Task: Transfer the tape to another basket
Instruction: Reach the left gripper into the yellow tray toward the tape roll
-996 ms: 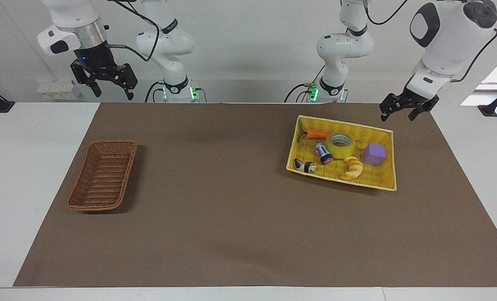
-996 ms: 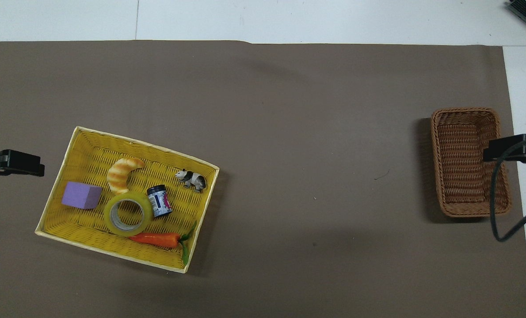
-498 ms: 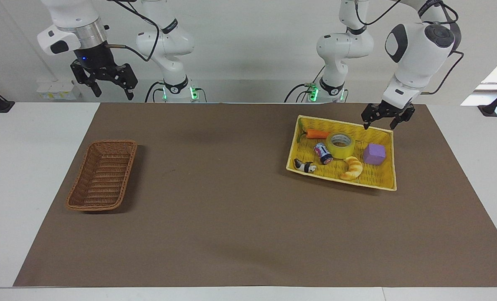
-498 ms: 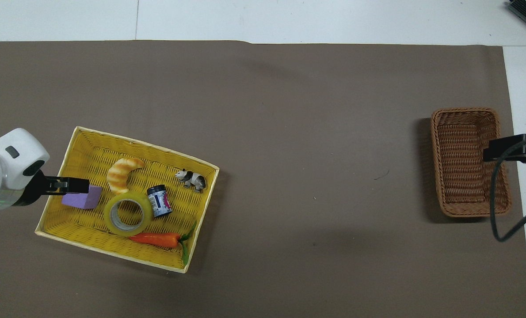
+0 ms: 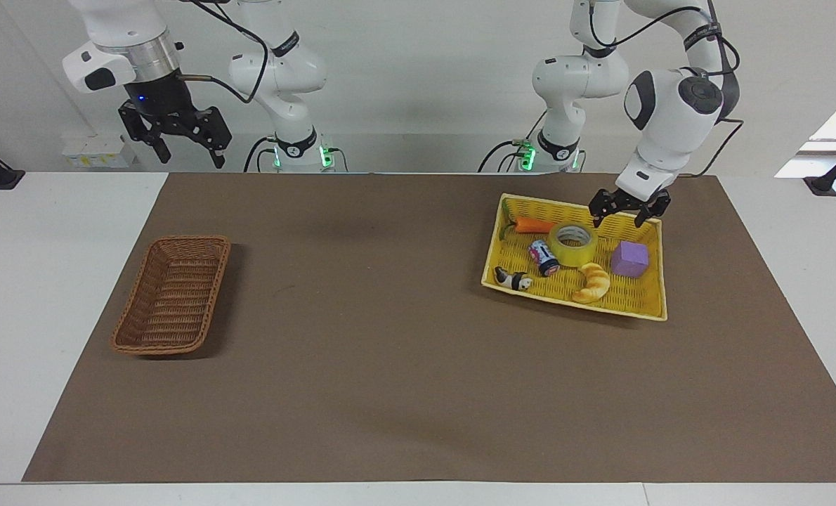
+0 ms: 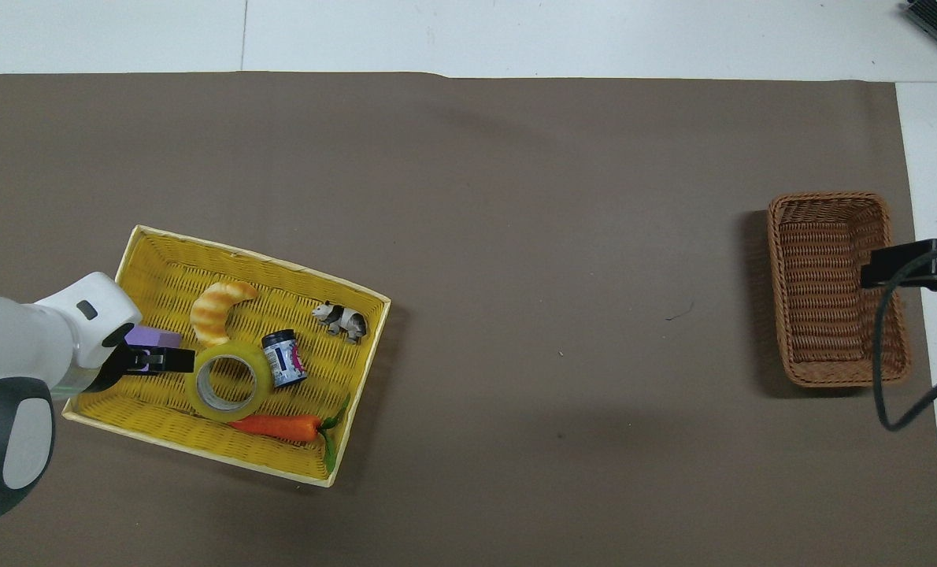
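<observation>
Reaching in from its own end of the table, the left gripper (image 5: pixel 626 213) hangs wide open and empty over the yellow plastic woven tray (image 5: pixel 646 308), just beside the roll of translucent yellow tape (image 5: pixel 573 244) lying flat in it, probably to descend on its rim. The brown wicker basket (image 5: pixel 173 294) is well apart, under the waiting right gripper (image 5: pixel 187 145), open too. Only the facing view shows the left gripper's height; overhead it hides part of a purple foam cube (image 6: pixel 153 339).
</observation>
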Motion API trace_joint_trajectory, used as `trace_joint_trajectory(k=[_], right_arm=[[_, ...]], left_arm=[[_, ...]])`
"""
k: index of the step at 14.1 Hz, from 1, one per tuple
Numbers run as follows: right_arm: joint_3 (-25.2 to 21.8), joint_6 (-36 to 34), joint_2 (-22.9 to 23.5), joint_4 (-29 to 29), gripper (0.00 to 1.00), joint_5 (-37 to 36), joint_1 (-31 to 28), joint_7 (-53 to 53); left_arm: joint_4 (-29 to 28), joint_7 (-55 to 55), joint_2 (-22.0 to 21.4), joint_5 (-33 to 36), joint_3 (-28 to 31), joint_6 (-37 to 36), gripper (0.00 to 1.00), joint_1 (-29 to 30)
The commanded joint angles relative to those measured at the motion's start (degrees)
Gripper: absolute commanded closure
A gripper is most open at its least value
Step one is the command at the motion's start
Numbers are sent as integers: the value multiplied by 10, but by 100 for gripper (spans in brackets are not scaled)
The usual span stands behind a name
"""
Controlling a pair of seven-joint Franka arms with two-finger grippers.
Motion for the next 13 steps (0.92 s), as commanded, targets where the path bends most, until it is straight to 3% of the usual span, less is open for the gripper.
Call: trace_joint_trajectory(k=[1,7,11,13], right_arm=[[2,-11,3,9,0,11,-7,-11],[2,-11,3,9,0,11,-7,-11],[2,-12,3,9,0,11,-7,-11],[2,-11,3,9,0,11,-7,-11]], left_arm=[[-49,-24,-12,11,5,37,0,-5],[-95,-46,25,4,5,108,2,-9],[-98,-46,56,3,4,148,58,-14],[-101,-46,56,4,4,154,100,-18]])
